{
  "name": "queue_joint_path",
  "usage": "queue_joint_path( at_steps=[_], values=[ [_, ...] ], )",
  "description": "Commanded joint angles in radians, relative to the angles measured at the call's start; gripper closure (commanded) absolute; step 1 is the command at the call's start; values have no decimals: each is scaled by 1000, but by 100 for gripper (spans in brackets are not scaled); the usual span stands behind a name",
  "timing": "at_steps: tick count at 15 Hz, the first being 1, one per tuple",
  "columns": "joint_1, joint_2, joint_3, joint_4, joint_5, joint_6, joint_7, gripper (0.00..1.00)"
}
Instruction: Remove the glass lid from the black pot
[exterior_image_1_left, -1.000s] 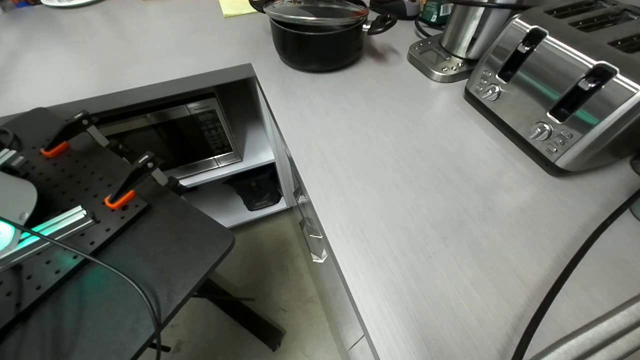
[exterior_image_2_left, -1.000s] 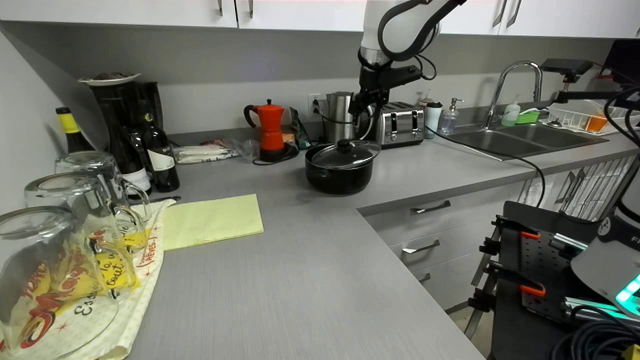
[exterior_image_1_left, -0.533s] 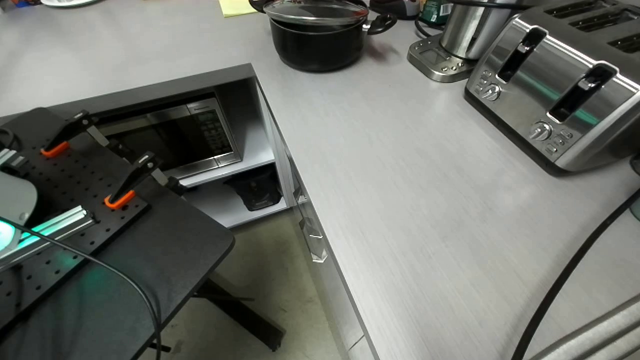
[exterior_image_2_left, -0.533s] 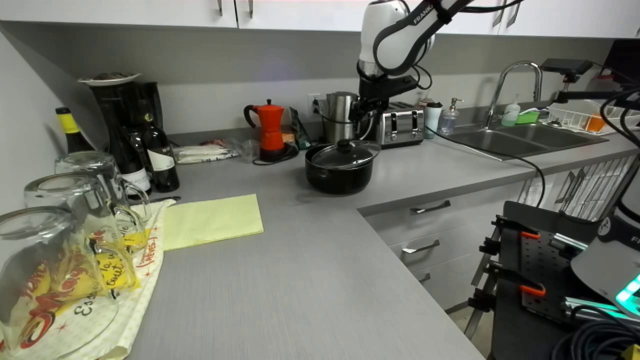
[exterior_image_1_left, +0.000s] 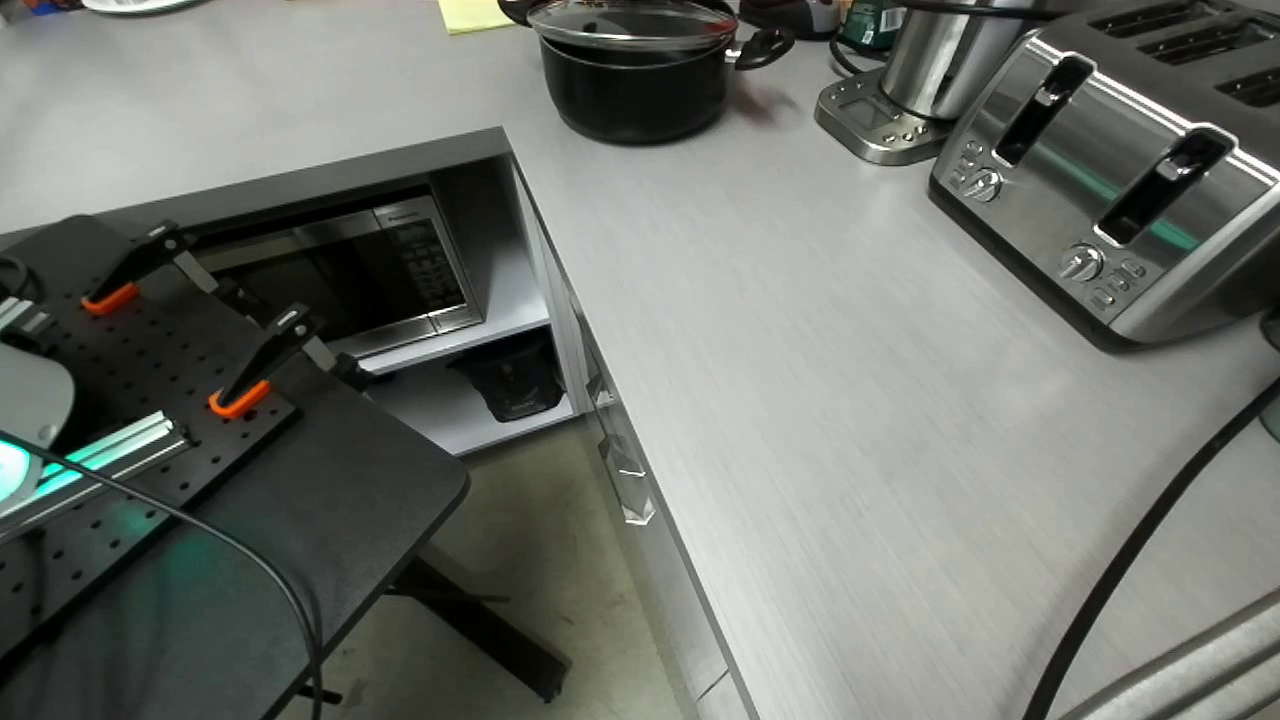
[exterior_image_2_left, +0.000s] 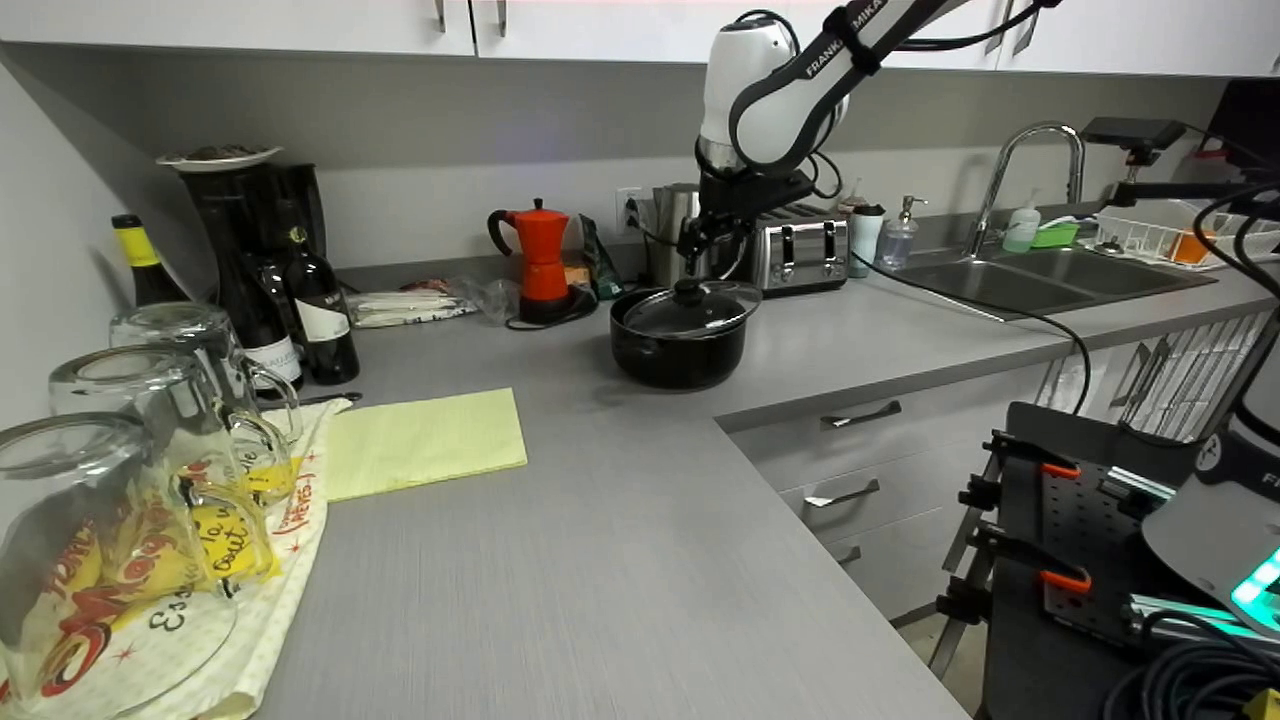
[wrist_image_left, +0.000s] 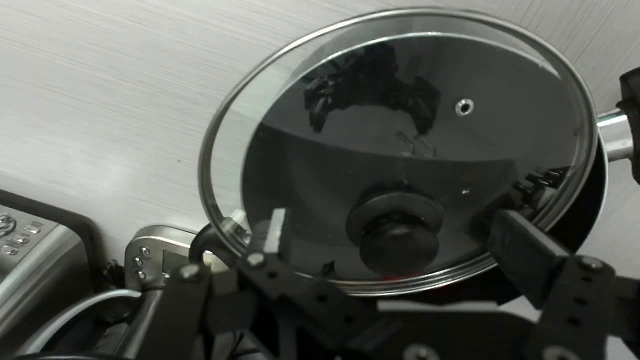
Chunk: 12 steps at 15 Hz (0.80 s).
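Observation:
The black pot (exterior_image_2_left: 675, 360) stands on the counter in both exterior views (exterior_image_1_left: 640, 100). The glass lid (exterior_image_2_left: 665, 315) lies on it off-centre and slightly tilted, overhanging the rim on one side; it also shows in an exterior view (exterior_image_1_left: 625, 22) and the wrist view (wrist_image_left: 345, 170). A dark crescent of the pot (wrist_image_left: 592, 202) shows past the lid's edge. My gripper (exterior_image_2_left: 700, 262) is above the lid, close over its dark knob (exterior_image_2_left: 688, 291). In the wrist view the gripper (wrist_image_left: 393, 227) is open and empty, with the knob (wrist_image_left: 400, 247) between its spread fingers, not touching either.
A steel kettle (exterior_image_2_left: 672, 225) and a silver toaster (exterior_image_2_left: 800, 250) stand behind the pot. A red moka pot (exterior_image_2_left: 543, 255) is at the back left. A yellow cloth (exterior_image_2_left: 425, 440), several glass mugs (exterior_image_2_left: 130, 390) and bottles are farther left. The counter's front edge is near the pot.
In an exterior view the arm and gripper have come down and slightly left towards the lid's knob. The pot and lid have not moved.

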Motion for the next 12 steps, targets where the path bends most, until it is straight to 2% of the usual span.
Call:
queue_joint_path(
  at_steps=[1,12],
  values=[
    [16,47,-16,53,7,23,17,0],
    [20,150,-41,153,14,9,27,0]
  ],
)
